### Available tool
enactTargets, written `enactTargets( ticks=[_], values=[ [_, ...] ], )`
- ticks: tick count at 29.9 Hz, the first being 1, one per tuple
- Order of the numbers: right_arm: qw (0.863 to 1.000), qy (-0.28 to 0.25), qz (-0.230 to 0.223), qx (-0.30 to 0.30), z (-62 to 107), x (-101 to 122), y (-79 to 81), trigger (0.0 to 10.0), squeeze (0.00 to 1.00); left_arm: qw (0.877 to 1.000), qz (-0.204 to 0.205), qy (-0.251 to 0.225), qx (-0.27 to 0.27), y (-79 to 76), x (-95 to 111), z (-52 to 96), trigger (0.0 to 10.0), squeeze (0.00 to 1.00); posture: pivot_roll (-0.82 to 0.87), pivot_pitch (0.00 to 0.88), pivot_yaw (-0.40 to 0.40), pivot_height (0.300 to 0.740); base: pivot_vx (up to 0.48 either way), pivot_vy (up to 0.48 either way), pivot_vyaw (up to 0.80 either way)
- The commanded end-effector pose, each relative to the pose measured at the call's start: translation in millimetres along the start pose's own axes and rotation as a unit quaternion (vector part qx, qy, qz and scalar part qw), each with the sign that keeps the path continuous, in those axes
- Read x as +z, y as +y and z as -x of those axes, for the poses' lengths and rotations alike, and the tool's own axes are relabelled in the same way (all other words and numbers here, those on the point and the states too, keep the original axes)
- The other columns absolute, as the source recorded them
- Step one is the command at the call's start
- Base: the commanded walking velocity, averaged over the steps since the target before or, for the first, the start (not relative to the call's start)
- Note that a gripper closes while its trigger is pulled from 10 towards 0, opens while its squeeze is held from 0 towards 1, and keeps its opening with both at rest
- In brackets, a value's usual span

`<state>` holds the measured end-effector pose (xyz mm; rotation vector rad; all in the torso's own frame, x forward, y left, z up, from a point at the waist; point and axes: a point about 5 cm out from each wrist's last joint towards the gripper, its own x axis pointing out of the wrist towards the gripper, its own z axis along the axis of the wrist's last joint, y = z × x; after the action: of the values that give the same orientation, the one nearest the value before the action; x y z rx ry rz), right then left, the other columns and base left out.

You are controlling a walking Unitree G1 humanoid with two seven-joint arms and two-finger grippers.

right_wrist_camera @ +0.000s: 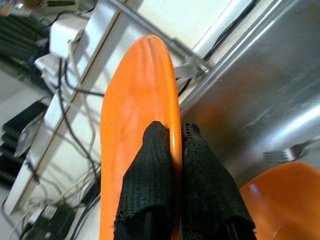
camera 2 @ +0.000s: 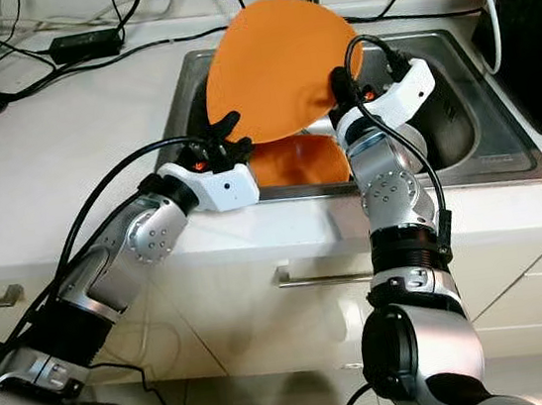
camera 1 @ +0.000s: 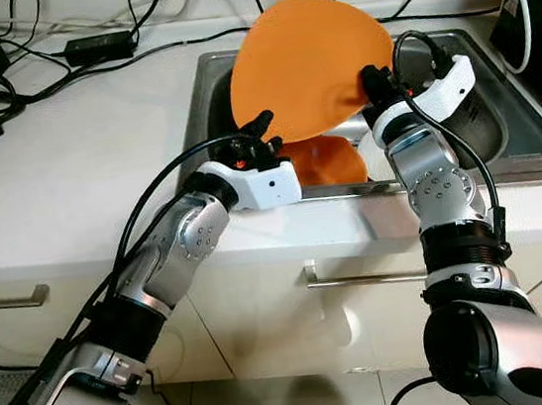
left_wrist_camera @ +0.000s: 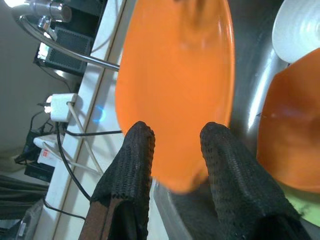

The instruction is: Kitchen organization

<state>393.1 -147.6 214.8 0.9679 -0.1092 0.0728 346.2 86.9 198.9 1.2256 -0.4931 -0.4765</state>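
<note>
Item: orange plate (camera 1: 308,63), lifted from sink (camera 1: 523,144); right gripper (right_wrist_camera: 172,150) clamped on rim; left gripper (left_wrist_camera: 175,145) fingers apart at lower edge; next: likely carry clear of sink, keep clamp firm.

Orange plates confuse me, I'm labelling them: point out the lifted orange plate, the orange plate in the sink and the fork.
lifted orange plate (camera 1: 308,63), left eye view, its broad face.
orange plate in the sink (camera 1: 330,160), left eye view, its middle.
fork (right_wrist_camera: 290,150), right wrist view, its tines.

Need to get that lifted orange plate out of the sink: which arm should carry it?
Right. The right gripper is already shut on the orange plate rim above the sink; the left gripper is open beside its lower edge.
</note>
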Motion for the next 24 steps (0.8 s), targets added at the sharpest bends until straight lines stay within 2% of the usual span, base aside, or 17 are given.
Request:
enactTargets(
  ticks=[1, 6, 9, 12, 14, 15, 16, 17, 19, 20, 21, 22, 23, 24],
  values=[
    [0.999, -0.032, -0.012, 0.016, -5.7, 14, 14.6, 0.0, 0.00, 1.000, 0.008, -0.004, 0.010, 4.1, 1, 1.9, 10.0, 0.00, 0.09, 0.084, -0.006, 0.740, 0.000, 0.000, 0.00],
    [0.999, -0.049, -0.013, -0.005, -6.9, 20, 8.9, 0.0, 0.00, 1.000, 0.021, 0.001, 0.011, 3.2, 1, 3.6, 10.0, 0.00, 0.09, 0.083, -0.010, 0.740, 0.000, 0.000, 0.00],
    [0.997, -0.075, 0.006, -0.019, -6.9, 28, 4.7, 0.0, 0.00, 0.999, 0.037, 0.006, 0.015, 3.2, 0, 4.9, 10.0, 0.00, 0.09, 0.084, -0.012, 0.740, 0.000, 0.000, 0.00],
    [0.995, -0.091, 0.021, -0.032, -7.1, 33, 0.7, 0.0, 0.00, 0.997, 0.072, 0.008, 0.026, 4.2, 0, 5.9, 10.0, 0.00, 0.09, 0.084, -0.013, 0.740, 0.000, 0.000, 0.00],
    [0.994, -0.096, 0.031, -0.040, -7.3, 35, -1.8, 0.0, 0.00, 0.990, 0.137, 0.016, 0.043, 5.9, 0, 6.1, 10.0, 0.00, 0.09, 0.083, -0.013, 0.740, 0.000, 0.000, 0.00],
    [0.993, -0.098, 0.055, -0.044, -7.4, 37, -2.6, 0.0, 0.00, 0.979, 0.193, 0.031, 0.049, 5.6, -2, 5.9, 10.0, 0.00, 0.09, 0.083, -0.013, 0.740, 0.000, 0.000, 0.00],
    [0.991, -0.100, 0.072, -0.046, -7.4, 37, -3.0, 0.0, 0.00, 0.970, 0.232, 0.040, 0.052, 4.8, -4, 5.9, 10.0, 0.00, 0.09, 0.083, -0.013, 0.740, 0.000, 0.000, 0.00],
    [0.989, -0.103, 0.096, -0.045, -7.6, 38, -2.6, 10.0, 0.00, 0.960, 0.270, 0.052, 0.045, 2.2, -6, 5.9, 10.0, 0.00, 0.09, 0.083, -0.012, 0.740, 0.000, 0.000, 0.00],
    [0.985, -0.104, 0.134, -0.037, -7.9, 37, -0.7, 10.0, 0.00, 0.944, 0.323, 0.070, 0.007, -7.4, -7, 6.7, 10.0, 0.00, 0.09, 0.081, -0.012, 0.740, 0.000, 0.000, 0.00],
    [0.981, -0.105, 0.158, -0.030, -8.0, 35, 1.3, 10.0, 0.00, 0.930, 0.361, 0.073, -0.006, -11.3, -6, 7.3, 10.0, 0.00, 0.09, 0.080, -0.009, 0.740, 0.000, 0.000, 0.00],
    [0.981, -0.105, 0.158, -0.030, -8.0, 35, 1.3, 10.0, 0.00, 0.930, 0.361, 0.073, -0.006, -11.3, -6, 7.3, 10.0, 0.00, 0.09, 0.080, -0.009, 0.740, 0.000, 0.000, 0.00],
    [0.979, -0.106, 0.173, -0.026, -8.0, 34, 2.4, 10.0, 0.00, 0.920, 0.385, 0.073, -0.014, -13.4, -4, 7.8, 10.0, 0.00, 0.09, 0.080, -0.009, 0.740, 0.000, 0.000, 0.00],
    [0.977, -0.106, 0.183, -0.021, -8.1, 33, 3.4, 10.0, 0.00, 0.906, 0.417, 0.073, -0.016, -13.6, -1, 7.7, 10.0, 0.00, 0.09, 0.079, -0.010, 0.740, 0.000, 0.000, 0.00],
    [0.970, -0.104, 0.218, -0.011, -8.6, 30, 5.9, 10.0, 0.00, 0.883, 0.465, 0.067, -0.019, -11.1, 4, 6.6, 10.0, 0.00, 0.09, 0.079, -0.010, 0.740, 0.000, 0.000, 0.00]
  ],
)
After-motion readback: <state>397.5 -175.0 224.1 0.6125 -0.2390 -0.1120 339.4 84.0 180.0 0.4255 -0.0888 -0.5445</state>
